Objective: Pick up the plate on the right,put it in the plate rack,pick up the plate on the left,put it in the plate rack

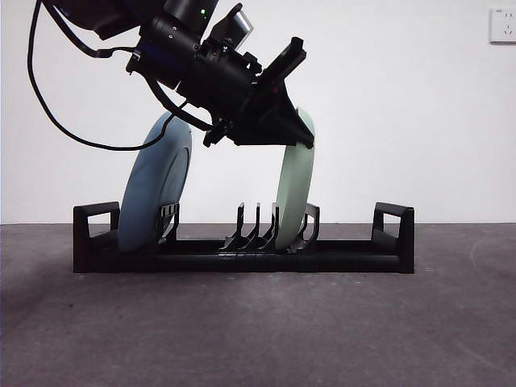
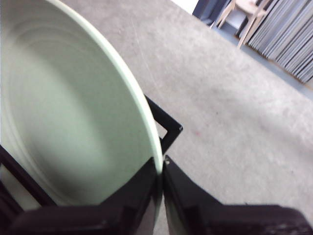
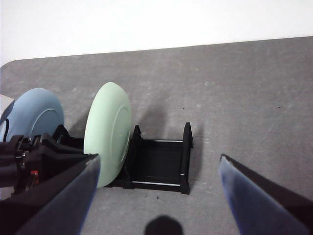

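Observation:
The pale green plate (image 1: 294, 189) stands upright on its edge between the prongs of the black plate rack (image 1: 242, 260), right of the rack's middle. My left gripper (image 1: 300, 129) reaches down from the upper left and is shut on the plate's top rim. In the left wrist view its jaws (image 2: 161, 164) pinch the green plate (image 2: 73, 112) beside the rack's end handle (image 2: 168, 129). A blue plate (image 1: 153, 185) leans upright at the rack's left end. My right gripper (image 3: 159, 159) hangs open high in front of the rack (image 3: 159, 181), the green plate (image 3: 108, 129) and the blue plate (image 3: 36, 115).
The rack lies on a dark grey table in front of a white wall with a socket (image 1: 502, 24) at the upper right. In the left wrist view a chair (image 2: 244, 12) stands beyond the table. The left arm (image 3: 29, 156) shows in the right wrist view.

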### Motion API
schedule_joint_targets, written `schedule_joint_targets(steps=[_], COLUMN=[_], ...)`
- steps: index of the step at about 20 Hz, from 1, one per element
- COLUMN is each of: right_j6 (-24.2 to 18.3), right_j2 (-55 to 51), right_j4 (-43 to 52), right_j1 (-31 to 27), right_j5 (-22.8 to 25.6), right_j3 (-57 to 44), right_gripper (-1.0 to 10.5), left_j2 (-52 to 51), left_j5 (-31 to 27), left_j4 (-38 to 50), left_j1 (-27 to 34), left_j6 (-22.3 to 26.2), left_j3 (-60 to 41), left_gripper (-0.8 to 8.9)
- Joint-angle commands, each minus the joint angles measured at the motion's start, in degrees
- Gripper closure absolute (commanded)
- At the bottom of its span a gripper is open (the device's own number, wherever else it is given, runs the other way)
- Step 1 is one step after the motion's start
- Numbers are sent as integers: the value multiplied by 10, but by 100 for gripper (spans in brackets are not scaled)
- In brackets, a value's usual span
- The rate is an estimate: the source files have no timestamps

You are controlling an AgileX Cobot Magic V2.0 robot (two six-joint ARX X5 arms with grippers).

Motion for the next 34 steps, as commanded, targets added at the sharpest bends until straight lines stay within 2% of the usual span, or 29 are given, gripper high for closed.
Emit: schedule_joint_targets(steps=[1,4,9,12,15,19,20,21,24,29,33,34], right_j6=[-4,-3,-3,-3,-3,-4,-4,-4,-5,-26,-48,-54], right_j2=[0,0,0,0,0,0,0,0,0,0,0,0], right_j4=[3,3,3,2,2,1,0,0,0,-14,-36,-43], right_j1=[0,0,0,0,0,0,0,0,0,0,0,0], right_j5=[2,2,0,-2,-2,-2,-2,-2,-2,-2,2,2], right_j3=[-3,-3,-3,-3,-3,-3,-3,-3,-3,-3,-3,-4], right_gripper=[540,540,540,540,541,547,573,633,825,960,958,958], left_j2=[2,2,2,-5,-32,-89,-106,-126,-191,-301,-385,-406], left_j5=[-8,-24,-32,-29,-28,-29,-30,-30,-30,-60,-117,-131], left_j4=[-2,-14,-28,-32,-41,-73,-86,-102,-156,-262,-352,-377], left_j1=[-2,-3,-3,-6,-14,-28,-30,-33,-37,-36,-23,-15], left_j6=[22,22,22,22,28,64,74,85,125,156,160,176], left_j3=[2,2,2,7,8,8,8,8,8,8,8,8], left_gripper=[715,596,563,413,404,407,416,467,809,821,821,821])
